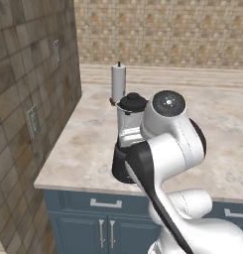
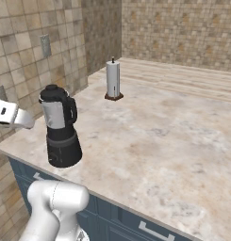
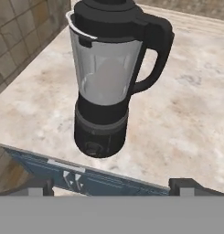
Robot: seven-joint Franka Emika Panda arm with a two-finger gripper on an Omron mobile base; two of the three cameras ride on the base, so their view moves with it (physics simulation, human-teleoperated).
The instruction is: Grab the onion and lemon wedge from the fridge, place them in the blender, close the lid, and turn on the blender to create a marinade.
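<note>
Blender (image 3: 106, 87) upright near counter's (image 2: 173, 141) front left edge, lid (image 3: 109, 11) seated on jar.
Round dial (image 3: 92, 148) facing the hand camera; paper roll (image 2: 113, 80) well behind; gripper (image 3: 112, 185) in front of jar, fingertips (image 3: 184, 185) spread wide, holding nothing.

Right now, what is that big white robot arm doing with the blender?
The white robot arm is facing the clear-jarred blender with the black base, which stands near the front edge of the beige marble counter. Its round black lid sits on top of the jar. The gripper is open and empty, hanging just in front of the counter edge, level with the blender's jar, touching nothing. An upright white paper roll stands further back.
</note>
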